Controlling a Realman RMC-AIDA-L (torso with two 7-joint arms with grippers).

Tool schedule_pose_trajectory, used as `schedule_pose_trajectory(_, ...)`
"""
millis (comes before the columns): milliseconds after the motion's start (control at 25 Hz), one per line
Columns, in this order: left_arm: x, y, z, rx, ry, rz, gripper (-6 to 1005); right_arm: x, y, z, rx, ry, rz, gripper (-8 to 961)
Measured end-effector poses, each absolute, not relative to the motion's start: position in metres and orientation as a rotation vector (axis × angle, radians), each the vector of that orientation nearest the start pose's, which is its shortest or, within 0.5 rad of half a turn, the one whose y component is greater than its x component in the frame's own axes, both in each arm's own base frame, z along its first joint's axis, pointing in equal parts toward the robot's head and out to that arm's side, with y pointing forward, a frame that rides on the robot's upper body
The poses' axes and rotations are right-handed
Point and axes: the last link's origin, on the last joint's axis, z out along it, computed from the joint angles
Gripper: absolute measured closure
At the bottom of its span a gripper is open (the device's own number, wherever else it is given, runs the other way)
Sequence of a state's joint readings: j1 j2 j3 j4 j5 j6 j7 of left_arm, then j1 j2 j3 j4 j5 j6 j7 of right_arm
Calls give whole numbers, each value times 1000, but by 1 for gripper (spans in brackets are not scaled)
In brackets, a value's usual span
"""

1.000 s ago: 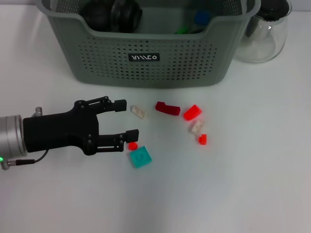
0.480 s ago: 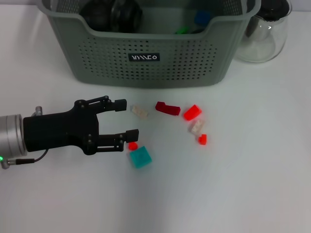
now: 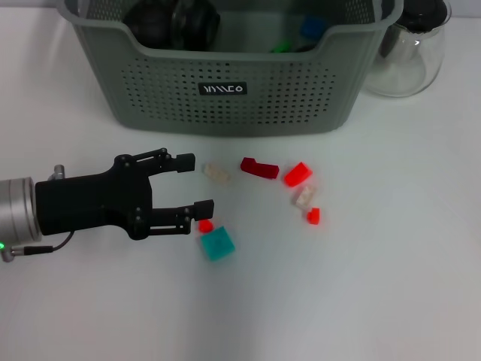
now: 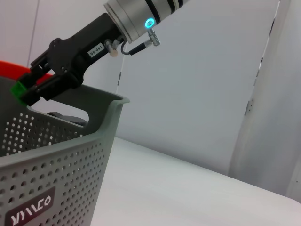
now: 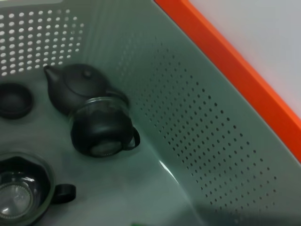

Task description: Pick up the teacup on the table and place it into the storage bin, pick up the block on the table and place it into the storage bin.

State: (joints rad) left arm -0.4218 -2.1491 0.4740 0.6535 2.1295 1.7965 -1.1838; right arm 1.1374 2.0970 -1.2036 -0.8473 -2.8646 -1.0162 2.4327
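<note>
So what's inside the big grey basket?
Inside the storage bin sit a dark teapot, a glass cup, a small dark cup and another glass cup. The head view adds blue and green blocks; the front wall hides the rest.

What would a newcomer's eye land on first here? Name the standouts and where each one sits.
First the big grey-green storage bin at the far side of the table, with dark teaware inside. In front of it lies a scatter of small blocks, the teal block nearest, and the black left gripper sits open on the robot's left, fingers pointing at them. Above the bin, the right gripper is shut on a small green block.
</note>
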Motion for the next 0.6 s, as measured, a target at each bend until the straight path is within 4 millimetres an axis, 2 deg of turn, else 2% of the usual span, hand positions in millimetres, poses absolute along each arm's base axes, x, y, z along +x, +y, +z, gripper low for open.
schedule_pose_trajectory(240, -281, 266, -10, -2747, -563, -893, 152, 72, 482, -12, -2386, 363, -363, 477)
schedule_pose_trajectory(440, -281, 266, -10, -2748, -566, -895, 152, 64, 476, -10, -2431, 395, -338, 438)
schedule_pose_trajectory(600, -281, 266, -10, -2748, -566, -896, 152, 52, 469, -3, -2467, 398, -294, 330)
